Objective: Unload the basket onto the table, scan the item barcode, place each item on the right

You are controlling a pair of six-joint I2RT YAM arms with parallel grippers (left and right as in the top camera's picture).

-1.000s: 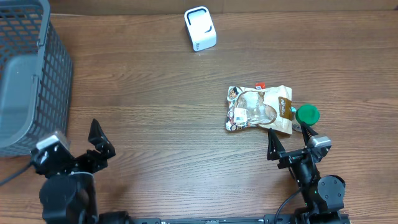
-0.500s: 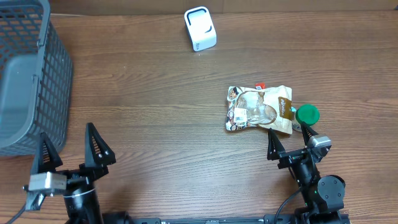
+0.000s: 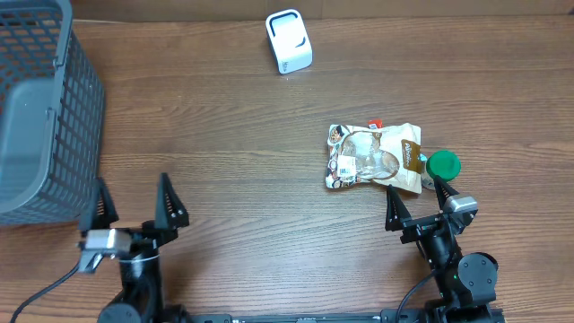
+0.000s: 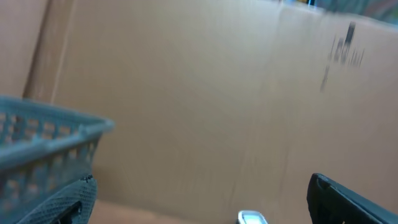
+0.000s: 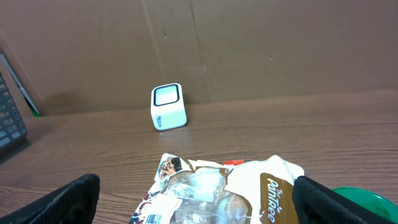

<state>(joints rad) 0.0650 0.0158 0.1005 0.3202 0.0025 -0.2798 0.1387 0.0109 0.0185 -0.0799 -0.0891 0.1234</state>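
Note:
The item, a crinkled white and brown snack bag [image 3: 372,157], lies flat on the table's right side, and its barcode label [image 3: 344,166] faces up at the bag's left end. A small white scanner [image 3: 289,41] stands at the far middle. My right gripper [image 3: 419,199] is open just on the near side of the bag, not touching it. In the right wrist view the bag [image 5: 224,193] fills the space ahead of the right gripper [image 5: 202,208], with the scanner [image 5: 168,106] beyond. My left gripper [image 3: 133,199] is open and empty at the near left, far from the bag.
A grey mesh basket [image 3: 45,108] occupies the far left, and its rim [image 4: 43,137] shows in the left wrist view. A green round lid [image 3: 443,165] lies against the bag's right end. A cardboard wall [image 5: 249,50] stands behind the table.
The left arm has shifted right along the near edge and turned, so its fingers now point toward the far side. The right arm and the bag have not moved.

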